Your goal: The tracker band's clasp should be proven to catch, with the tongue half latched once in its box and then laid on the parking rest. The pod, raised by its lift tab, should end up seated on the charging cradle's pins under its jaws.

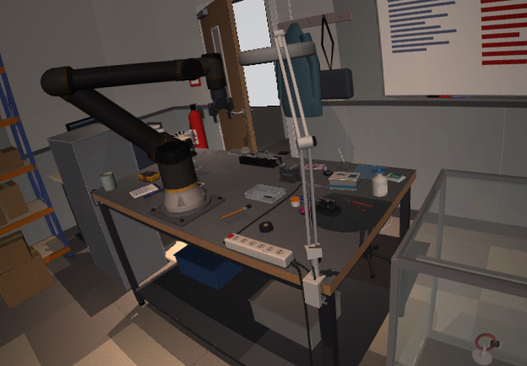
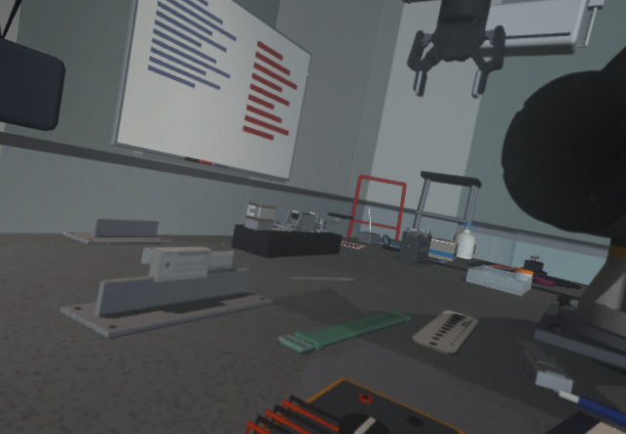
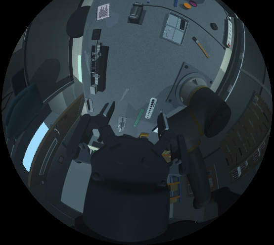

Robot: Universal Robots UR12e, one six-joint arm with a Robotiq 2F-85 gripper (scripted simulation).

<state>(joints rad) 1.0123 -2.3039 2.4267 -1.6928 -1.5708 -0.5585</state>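
The tracker band and its pod sit on a long black base at the far edge of the bench, too small to make out in detail. A dark cradle-like block stands to its right. A grey rest on a plate lies at the bench's left end. My gripper hangs open and empty, high above the bench's left end.
Behind the bench are a whiteboard and an open door. A desk lamp arm rises from the near edge. A parts tray, power strip, white bottle and green strip lie about.
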